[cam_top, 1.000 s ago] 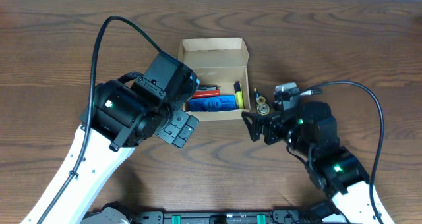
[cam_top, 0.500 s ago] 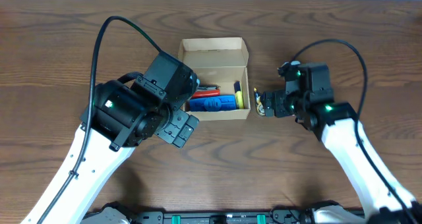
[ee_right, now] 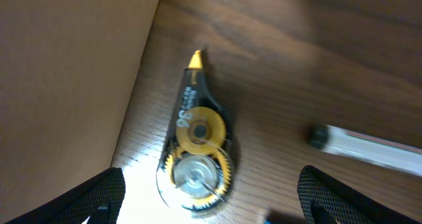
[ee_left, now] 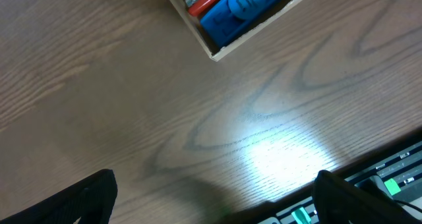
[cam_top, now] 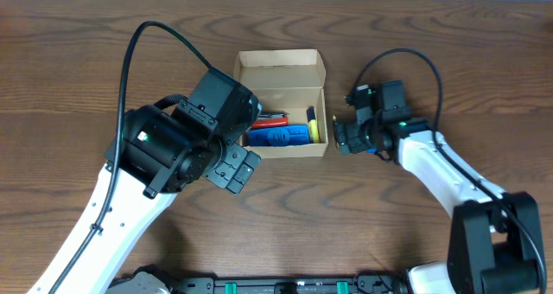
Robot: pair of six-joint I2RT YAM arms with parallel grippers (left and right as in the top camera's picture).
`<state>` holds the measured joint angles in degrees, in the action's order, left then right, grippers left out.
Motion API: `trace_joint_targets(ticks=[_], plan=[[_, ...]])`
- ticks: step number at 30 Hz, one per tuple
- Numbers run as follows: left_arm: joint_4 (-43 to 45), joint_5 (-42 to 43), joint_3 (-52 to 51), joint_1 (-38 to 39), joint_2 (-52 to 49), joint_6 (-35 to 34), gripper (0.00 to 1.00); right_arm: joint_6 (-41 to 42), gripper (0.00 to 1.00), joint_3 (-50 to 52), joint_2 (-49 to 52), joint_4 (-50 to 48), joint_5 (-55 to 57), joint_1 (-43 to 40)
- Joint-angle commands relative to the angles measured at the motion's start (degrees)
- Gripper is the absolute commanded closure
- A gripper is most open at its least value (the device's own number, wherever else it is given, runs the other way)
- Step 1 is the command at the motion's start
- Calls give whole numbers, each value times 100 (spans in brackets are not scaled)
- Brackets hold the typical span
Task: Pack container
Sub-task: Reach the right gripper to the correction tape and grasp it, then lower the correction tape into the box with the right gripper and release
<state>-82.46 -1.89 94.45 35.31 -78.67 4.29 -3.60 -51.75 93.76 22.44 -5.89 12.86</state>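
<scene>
The tan cardboard container (cam_top: 281, 69) stands open at mid table with a blue object (cam_top: 278, 136), a red tool (cam_top: 272, 119) and a yellow-and-black item (cam_top: 313, 126) inside; its corner shows in the left wrist view (ee_left: 217, 49). Its outer wall (ee_right: 66, 72) fills the left of the right wrist view. A clear correction-tape dispenser with yellow gears (ee_right: 196, 148) lies on the wood beside that wall. My right gripper (ee_right: 208, 214) is open, hovering right over the dispenser, a finger on each side. My left gripper (ee_left: 211, 204) is open and empty over bare wood in front of the container.
A clear pen with a black cap (ee_right: 369, 148) lies on the wood right of the dispenser. The left arm's body (cam_top: 186, 147) covers the container's left end. Green-lit base hardware (ee_left: 389, 178) runs along the table's near edge.
My right arm has turned and come down just right of the container, over the dispenser. The left arm has not moved.
</scene>
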Motion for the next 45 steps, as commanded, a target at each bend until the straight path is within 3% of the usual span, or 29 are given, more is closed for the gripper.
trace_joint_targets(ticks=[1,15,24,34,45], plan=[[-22,0,33,-4,33,-63,5,-142,14,-111,260,-92,208,190],[-22,2,31,-4,33,-63,5,-140,25,-111,977,-525,313,297],[-22,2,33,-4,33,-63,5,-107,61,-114,1029,-546,310,297],[-22,0,33,-4,33,-63,5,144,80,-509,603,74,308,295],[-22,0,33,-4,33,-63,5,627,78,-1425,-745,994,306,374]])
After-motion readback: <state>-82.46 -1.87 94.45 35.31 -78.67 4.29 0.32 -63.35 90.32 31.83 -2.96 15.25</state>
